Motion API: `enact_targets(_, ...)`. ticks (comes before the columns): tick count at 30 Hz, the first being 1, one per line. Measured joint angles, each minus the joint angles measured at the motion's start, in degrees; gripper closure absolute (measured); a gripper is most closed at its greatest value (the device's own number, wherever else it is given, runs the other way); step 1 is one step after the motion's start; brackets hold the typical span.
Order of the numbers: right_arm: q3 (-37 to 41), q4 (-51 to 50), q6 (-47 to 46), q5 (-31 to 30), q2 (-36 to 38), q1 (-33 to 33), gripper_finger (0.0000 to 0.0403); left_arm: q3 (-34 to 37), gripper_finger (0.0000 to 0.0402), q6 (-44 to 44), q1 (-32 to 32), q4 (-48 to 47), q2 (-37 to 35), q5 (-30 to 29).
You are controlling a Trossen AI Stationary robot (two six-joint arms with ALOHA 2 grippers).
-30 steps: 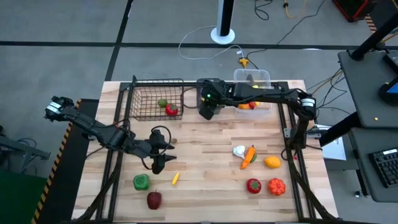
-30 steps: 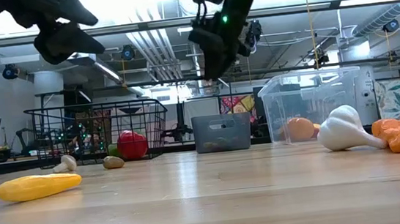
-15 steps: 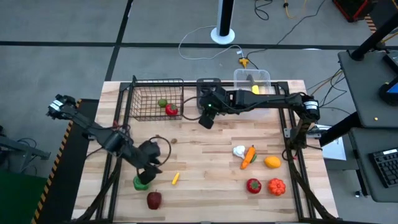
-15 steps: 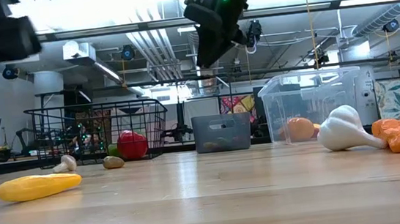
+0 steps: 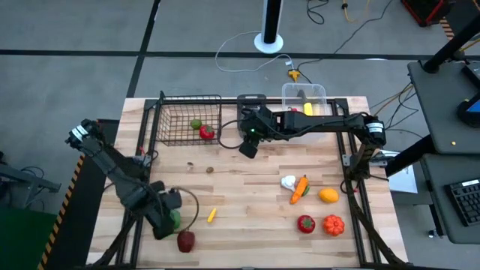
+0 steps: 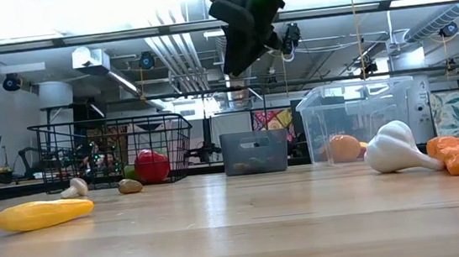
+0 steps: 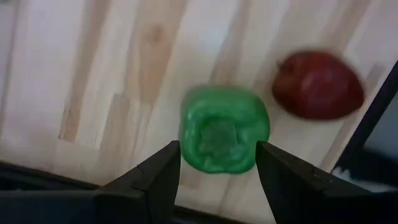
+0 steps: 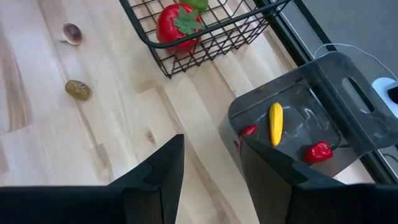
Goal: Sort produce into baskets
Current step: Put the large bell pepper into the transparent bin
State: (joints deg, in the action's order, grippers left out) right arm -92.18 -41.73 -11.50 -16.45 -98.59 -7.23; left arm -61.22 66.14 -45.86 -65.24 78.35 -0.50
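The left tool (image 7: 217,171) is now lowering, open, over the green pepper (image 7: 224,129), partly hiding it; the right tool (image 8: 210,168) is hovering open, empty.

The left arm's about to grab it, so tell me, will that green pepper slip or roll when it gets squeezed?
The green pepper looks smooth and glossy, so it could slip between the left gripper, whose jaws stand open on either side of it. Its lobed, squat shape probably resists rolling. It seems like rigid toy plastic, likely light. The red apple lies close and might get nudged.

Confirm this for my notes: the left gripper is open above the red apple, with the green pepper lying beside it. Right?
Not quite. The left wrist view shows the open left gripper above the green pepper; the red apple lies beside it.
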Motion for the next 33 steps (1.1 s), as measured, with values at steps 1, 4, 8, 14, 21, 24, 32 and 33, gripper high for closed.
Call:
enact_targets(1,0.0,0.0,0.0,0.0,0.0,0.1,0.0253,0.0,0.021,-1.2,-1.2,0.1,0.5,-0.1)
enact_targets(4,0.0,0.0,-0.1,0.0,0.0,0.7,0.025,0.0,0.021,-2.0,-3.5,0.1,1.2,-2.4)
enact_targets(8,0.1,0.0,-0.1,0.1,0.0,1.4,0.025,0.0,0.021,-3.8,-5.0,0.1,1.6,-7.8)
enact_targets(14,0.1,0.0,-0.1,0.1,0.0,1.5,0.025,0.1,0.021,-5.8,-5.1,-0.1,1.6,-9.6)
enact_targets(21,0.1,0.0,-0.1,0.1,0.0,1.5,0.0245,0.2,0.021,-3.7,-6.0,0.8,1.9,-9.0)
enact_targets(24,0.1,0.0,0.0,0.1,0.0,1.6,0.0247,0.2,0.021,-2.6,-6.6,1.8,2.9,-8.8)
enact_targets(32,0.2,0.0,-0.1,0.1,0.0,1.8,0.0243,0.2,0.021,-3.4,-6.8,1.8,6.8,-6.4)
enact_targets(33,0.2,0.0,-0.1,0.1,0.0,1.8,0.0243,0.2,0.021,-3.7,-6.8,1.8,7.0,-6.4)
